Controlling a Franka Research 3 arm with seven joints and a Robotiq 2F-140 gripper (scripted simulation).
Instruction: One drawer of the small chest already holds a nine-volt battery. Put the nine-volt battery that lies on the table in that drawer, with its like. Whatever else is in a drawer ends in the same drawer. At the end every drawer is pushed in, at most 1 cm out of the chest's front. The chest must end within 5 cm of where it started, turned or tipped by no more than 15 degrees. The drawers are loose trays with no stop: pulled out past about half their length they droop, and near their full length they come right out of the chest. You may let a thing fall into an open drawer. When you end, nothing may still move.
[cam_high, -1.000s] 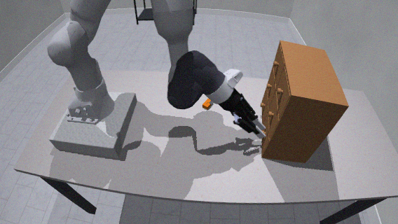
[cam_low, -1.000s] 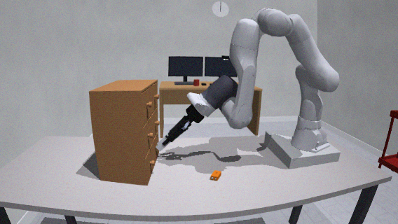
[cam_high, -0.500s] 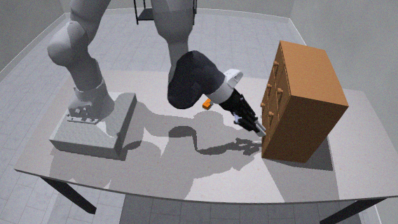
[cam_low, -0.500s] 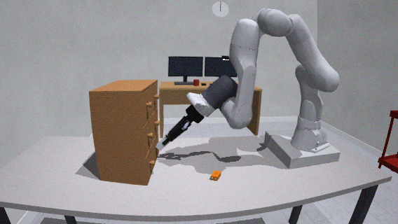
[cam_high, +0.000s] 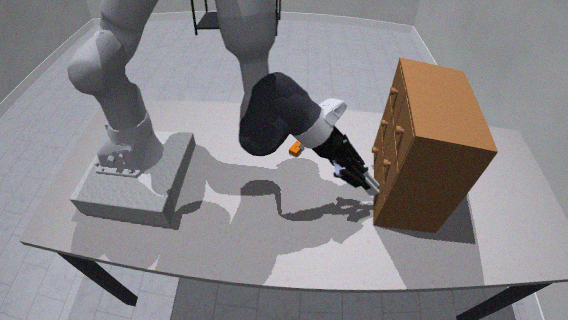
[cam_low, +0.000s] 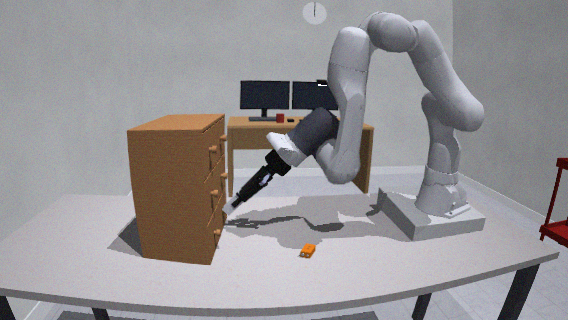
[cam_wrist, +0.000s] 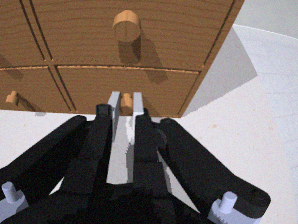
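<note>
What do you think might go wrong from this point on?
1. The fingers grip the small wooden knob only at their tips, so they may slip off when pulling.
2. The bottom drawer has no stop; pulled too far, it could droop or come out.
3. A hard pull might drag the brown wooden chest along the white table.

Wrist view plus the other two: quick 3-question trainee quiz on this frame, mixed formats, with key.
1. True or false: the orange battery lies on the table, apart from the chest.
2. What sits between the fingers? A) the battery B) a bottom-row drawer knob C) nothing
3. Short answer: does any drawer look pulled out of the chest front?

Key: 1 true; 2 B; 3 no, all fronts look flush.
</note>
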